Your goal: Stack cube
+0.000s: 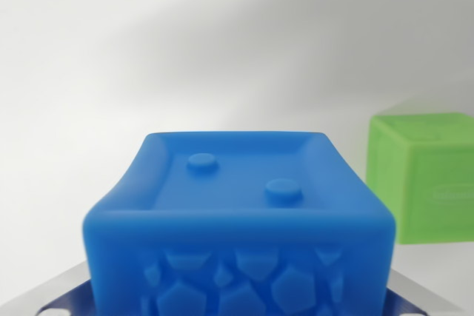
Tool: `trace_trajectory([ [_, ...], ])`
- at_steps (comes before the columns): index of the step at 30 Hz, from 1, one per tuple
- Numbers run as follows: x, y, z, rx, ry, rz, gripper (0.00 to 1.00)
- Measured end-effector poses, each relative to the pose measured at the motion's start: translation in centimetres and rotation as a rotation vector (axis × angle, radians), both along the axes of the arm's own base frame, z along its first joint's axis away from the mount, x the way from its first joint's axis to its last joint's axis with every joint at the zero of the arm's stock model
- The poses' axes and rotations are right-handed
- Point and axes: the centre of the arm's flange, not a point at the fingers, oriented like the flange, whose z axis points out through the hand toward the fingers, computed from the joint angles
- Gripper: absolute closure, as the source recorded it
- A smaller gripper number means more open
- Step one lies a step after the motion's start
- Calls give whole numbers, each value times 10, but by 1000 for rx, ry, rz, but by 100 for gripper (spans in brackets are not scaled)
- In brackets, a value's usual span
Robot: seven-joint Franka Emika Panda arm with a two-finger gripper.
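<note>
Two cubes: seen in the wrist view, blue one nearest, green one beyond.
gripper (237,308): only metal fingertip edges shown at the bottom corners, on either side of the blue cube; whether the cube is clamped or merely straddled cannot be told.
blue cube (237,220): sits right between the fingers, close under the camera, raised studs on its top face, pebbled relief on the near side; judged centred there so it can be carried squarely.
green cube (424,179): further out and toward the wrist view's right, apart from the blue cube, cut off by the frame edge; judged the stacking base, left clear.
white surface (148,49): plain, behind both cubes.
</note>
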Motion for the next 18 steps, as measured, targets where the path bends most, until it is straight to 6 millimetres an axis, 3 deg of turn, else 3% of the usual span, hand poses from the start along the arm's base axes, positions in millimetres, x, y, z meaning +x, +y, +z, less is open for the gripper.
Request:
trace_trajectory([
  [18,-21,-29,2,0,1,26,100],
])
